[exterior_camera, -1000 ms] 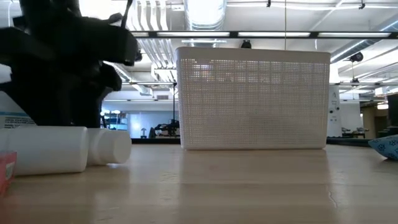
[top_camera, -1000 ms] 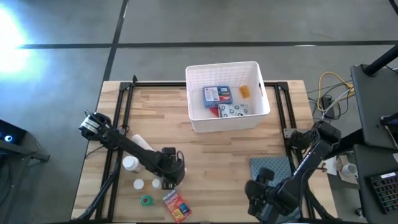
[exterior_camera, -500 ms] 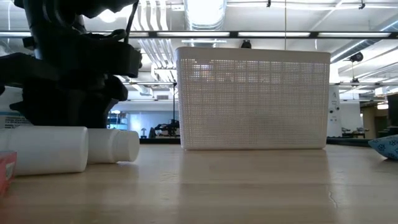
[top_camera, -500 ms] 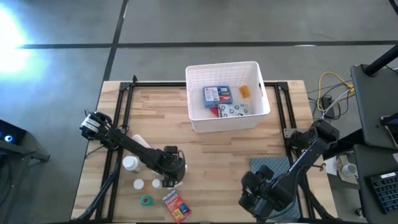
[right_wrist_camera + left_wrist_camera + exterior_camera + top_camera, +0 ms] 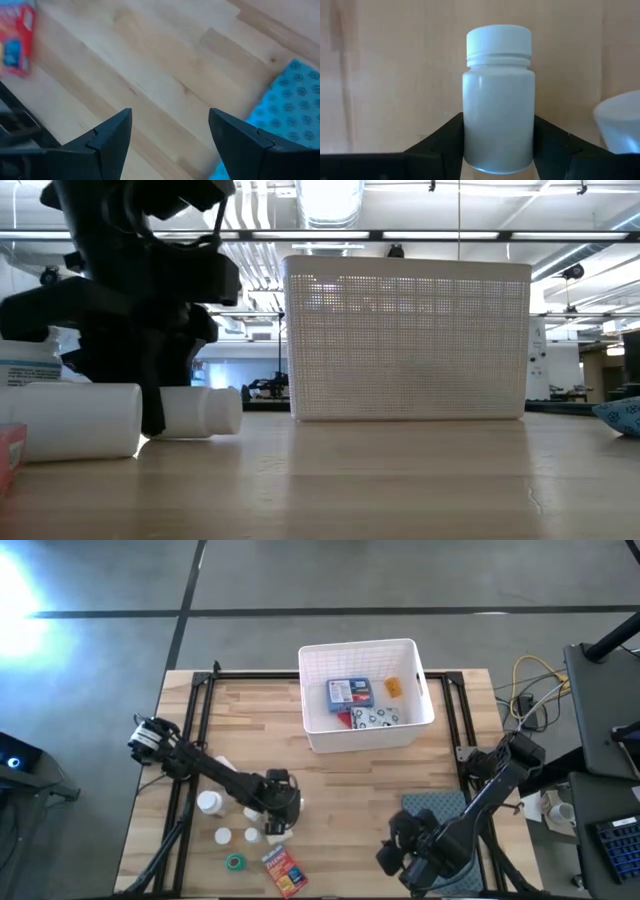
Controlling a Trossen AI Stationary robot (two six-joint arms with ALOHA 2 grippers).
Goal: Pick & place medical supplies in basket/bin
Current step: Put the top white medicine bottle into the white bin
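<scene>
Since a second ago, the left gripper (image 5: 277,823) has crept toward 3 o'clock and now clamps a white pill bottle (image 5: 498,97) lying on the table (image 5: 360,780) (fingers pressed against both sides). At 12 o'clock stands the basket (image 5: 420,690). At 5 o'clock the right gripper (image 5: 170,137) hovers, fingers spread, holding nothing.

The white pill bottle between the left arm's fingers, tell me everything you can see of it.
The white pill bottle is plain, unlabelled, matte plastic with a ribbed screw cap, closed. It lies on its side on the wooden table, on the left front part, beside other small white bottles. The left hand straddles its body, one dark finger pressing each side.
</scene>
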